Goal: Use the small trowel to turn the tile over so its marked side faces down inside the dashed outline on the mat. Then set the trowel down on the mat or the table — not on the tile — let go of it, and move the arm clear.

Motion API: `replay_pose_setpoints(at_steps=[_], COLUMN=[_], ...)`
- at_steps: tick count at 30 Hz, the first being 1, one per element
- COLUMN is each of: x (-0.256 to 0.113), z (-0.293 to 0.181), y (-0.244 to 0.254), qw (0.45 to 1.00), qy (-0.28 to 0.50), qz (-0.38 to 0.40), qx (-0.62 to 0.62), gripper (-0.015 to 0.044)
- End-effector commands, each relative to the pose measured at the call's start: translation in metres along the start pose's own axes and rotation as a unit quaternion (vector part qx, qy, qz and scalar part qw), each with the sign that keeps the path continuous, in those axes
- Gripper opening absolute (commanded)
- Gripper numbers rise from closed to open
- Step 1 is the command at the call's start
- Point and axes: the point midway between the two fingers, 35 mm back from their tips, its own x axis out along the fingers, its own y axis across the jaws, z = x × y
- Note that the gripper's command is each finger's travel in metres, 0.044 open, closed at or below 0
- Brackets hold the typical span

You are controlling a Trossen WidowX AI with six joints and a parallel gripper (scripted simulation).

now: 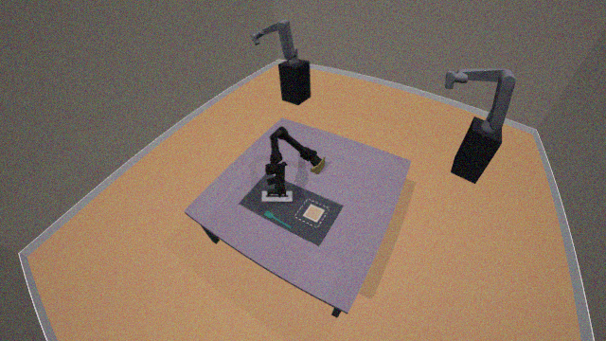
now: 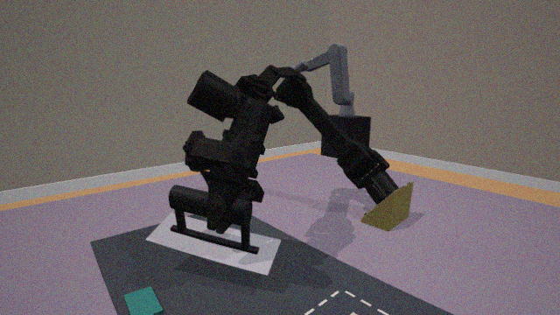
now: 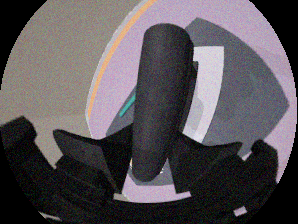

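Note:
The tile [image 1: 313,213] lies flat inside the dashed outline [image 2: 366,302] on the dark mat [image 1: 256,201] [image 2: 127,254] [image 3: 250,90]. Its upper face shows a plain tan centre with a pale border and no dark mark; only a sliver shows in the exterior view. My gripper [image 1: 276,187] [image 2: 219,212] [image 3: 151,125] is shut on the black handle of the trowel [image 2: 258,258] [image 3: 212,90]. The wide white blade is over the mat's far part, away from the tile, and looks slightly above the mat. Whether its underside touches anywhere is hidden.
A teal long-handled tool [image 1: 279,220] [image 2: 144,300] [image 3: 128,105] lies on the mat near its front edge. My arm's yellow base [image 1: 318,166] [image 2: 394,210] stands on the purple table [image 1: 369,189] behind the mat. Two grey arms on black pedestals stand beyond the table.

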Motion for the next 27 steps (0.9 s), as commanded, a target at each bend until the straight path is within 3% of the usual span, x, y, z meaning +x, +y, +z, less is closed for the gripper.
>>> replay_pose_setpoints(at_steps=[1,27], x=[-0.001,-0.001], z=[0.007,0.036], y=[0.002,-0.038], qw=[0.999,0.955], qy=[0.025,0.204], qz=[0.005,0.025], qx=[-0.035,-0.212], gripper=[0.0000,0.0000])
